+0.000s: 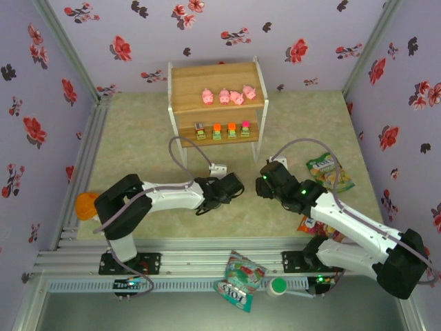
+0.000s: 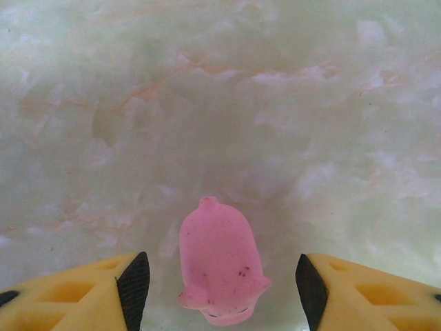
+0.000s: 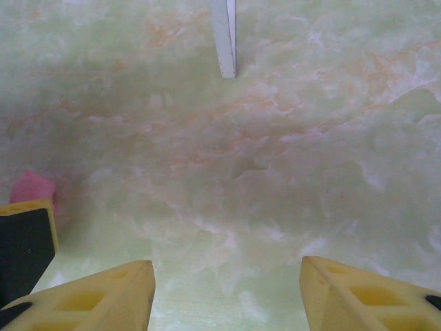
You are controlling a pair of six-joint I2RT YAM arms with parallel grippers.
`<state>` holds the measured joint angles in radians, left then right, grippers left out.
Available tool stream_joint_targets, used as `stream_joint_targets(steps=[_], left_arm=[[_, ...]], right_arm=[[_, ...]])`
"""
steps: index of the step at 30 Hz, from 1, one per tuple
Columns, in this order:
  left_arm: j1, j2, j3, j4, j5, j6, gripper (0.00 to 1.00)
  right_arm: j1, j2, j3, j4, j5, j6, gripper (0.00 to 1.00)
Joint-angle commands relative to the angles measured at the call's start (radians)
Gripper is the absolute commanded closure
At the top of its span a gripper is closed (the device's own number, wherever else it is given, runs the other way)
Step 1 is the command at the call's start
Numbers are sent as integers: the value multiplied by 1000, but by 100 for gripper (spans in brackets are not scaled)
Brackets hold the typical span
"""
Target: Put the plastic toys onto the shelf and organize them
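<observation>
Yellow fingers of the left gripper stand spread either side of a pink pig at the middle of the worktop, apparently lined up to pinch it. Beside it the right gripper hangs spread and empty. At the far edge, the shelf holds four pigs above four blocky toys. Pale green marbled surface, lilac floral walls.

We see one pig between the jaws of the left gripper and, beyond it, the shelf bearing pigs above blocky toys.

Left gripper: pig between spread fingers, bare mat ahead. Right gripper: bare mat ahead, shelf leg beyond.
</observation>
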<state>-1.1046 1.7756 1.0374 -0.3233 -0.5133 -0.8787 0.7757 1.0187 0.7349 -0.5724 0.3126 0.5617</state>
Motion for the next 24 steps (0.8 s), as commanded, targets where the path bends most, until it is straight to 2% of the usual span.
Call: stream_joint_targets(steps=[1, 24], left_arm=[[-7, 17, 21, -28, -27, -29, 38], [0, 51, 32, -23, -4, -31, 44]], right_arm=[[-10, -14, -18, 15, -10, 16, 41], [-20, -6, -14, 20, -20, 15, 50]])
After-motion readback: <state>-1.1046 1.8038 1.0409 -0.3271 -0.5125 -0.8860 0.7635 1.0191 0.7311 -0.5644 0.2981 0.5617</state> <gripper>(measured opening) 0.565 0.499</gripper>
